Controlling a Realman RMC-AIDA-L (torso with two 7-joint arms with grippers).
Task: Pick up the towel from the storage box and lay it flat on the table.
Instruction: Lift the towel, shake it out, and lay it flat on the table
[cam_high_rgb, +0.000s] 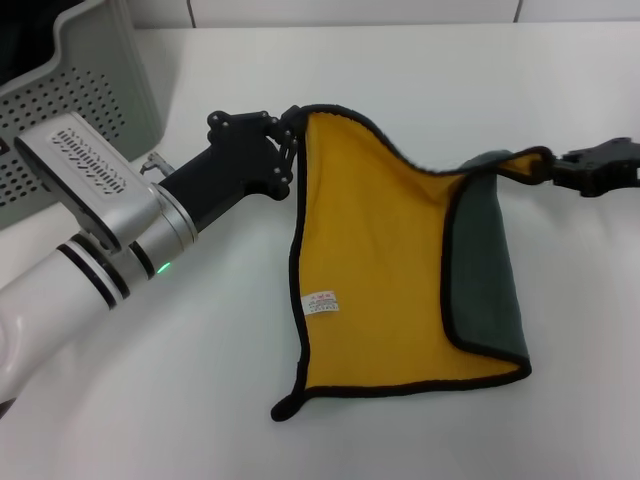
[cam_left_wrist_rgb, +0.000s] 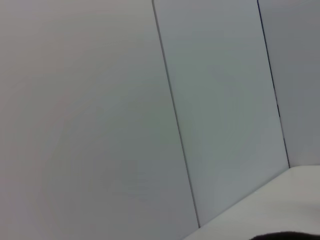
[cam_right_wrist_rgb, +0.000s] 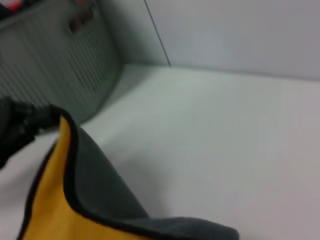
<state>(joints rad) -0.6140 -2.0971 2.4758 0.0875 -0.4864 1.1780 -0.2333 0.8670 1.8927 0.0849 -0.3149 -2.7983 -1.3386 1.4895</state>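
The towel (cam_high_rgb: 380, 270) hangs stretched between my two grippers, with its lower part resting on the white table (cam_high_rgb: 420, 70). Its mustard-yellow side faces up, with the dark green side folded over at the right and a small white label (cam_high_rgb: 322, 303) near the left edge. My left gripper (cam_high_rgb: 292, 130) is shut on the towel's upper left corner. My right gripper (cam_high_rgb: 555, 165) is shut on the upper right corner. The storage box (cam_high_rgb: 85, 80) stands at the far left. The right wrist view shows the towel (cam_right_wrist_rgb: 85, 195), the left gripper's dark body (cam_right_wrist_rgb: 17, 127) and the box (cam_right_wrist_rgb: 65, 60).
The left wrist view shows only a pale panelled wall (cam_left_wrist_rgb: 150, 120), a strip of table (cam_left_wrist_rgb: 280, 210) and a dark edge at the bottom. A wall runs behind the table's far edge (cam_high_rgb: 350, 25).
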